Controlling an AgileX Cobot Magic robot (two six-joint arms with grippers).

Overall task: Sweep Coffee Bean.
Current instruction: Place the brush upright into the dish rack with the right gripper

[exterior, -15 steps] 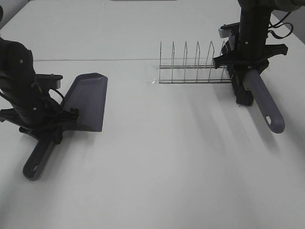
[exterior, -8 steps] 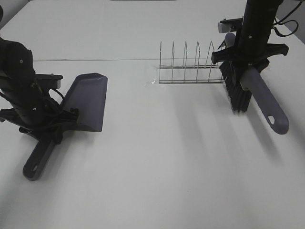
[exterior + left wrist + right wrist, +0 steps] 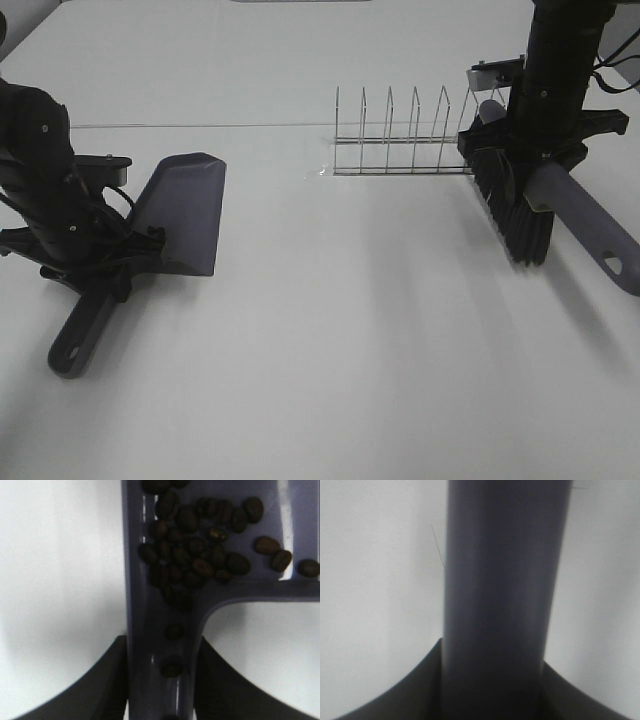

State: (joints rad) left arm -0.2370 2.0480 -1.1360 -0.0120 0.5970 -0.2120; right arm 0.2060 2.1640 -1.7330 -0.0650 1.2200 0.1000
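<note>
— Where is the coffee bean [image 3: 195, 555] heap?
— In the grey-purple dustpan [image 3: 134, 580], bunched where the pan meets its handle. Two lie in the handle's channel.
— Their look?
— Small dark brown ovals, nearly black, slightly blurred.
— The jaws?
— The left gripper [image 3: 100, 268] clamps the dustpan handle. The right gripper [image 3: 535, 165] clamps the brush [image 3: 522, 220] handle.

R wrist | grey-purple brush handle [image 3: 497, 580] fills ctr, blurry | dark fingers [image 3: 420, 695] clamp both sides | white table [image 3: 370, 580] behind
</note>
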